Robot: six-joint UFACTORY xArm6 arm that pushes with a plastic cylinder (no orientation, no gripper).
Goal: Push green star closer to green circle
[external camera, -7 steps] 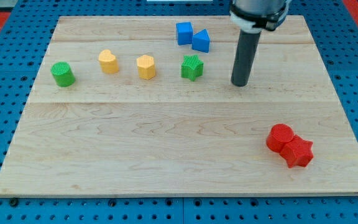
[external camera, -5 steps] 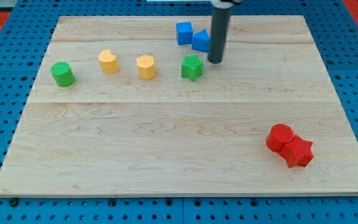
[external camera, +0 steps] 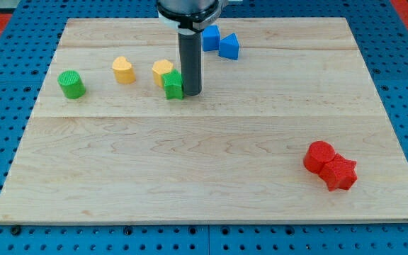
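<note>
Red cylinder (external camera: 320,156) and red star (external camera: 341,173) sit nearest, well right of my tip (external camera: 191,93). No claw: bare rod, tip touching green star block (external camera: 173,86) on its right. Green circle block (external camera: 71,83) remains far left; yellow blocks (external camera: 163,71) between, so most travel remains.

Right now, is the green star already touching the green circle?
No, the green star sits beside my tip near a yellow block, with bare board between it and the green circle.
</note>
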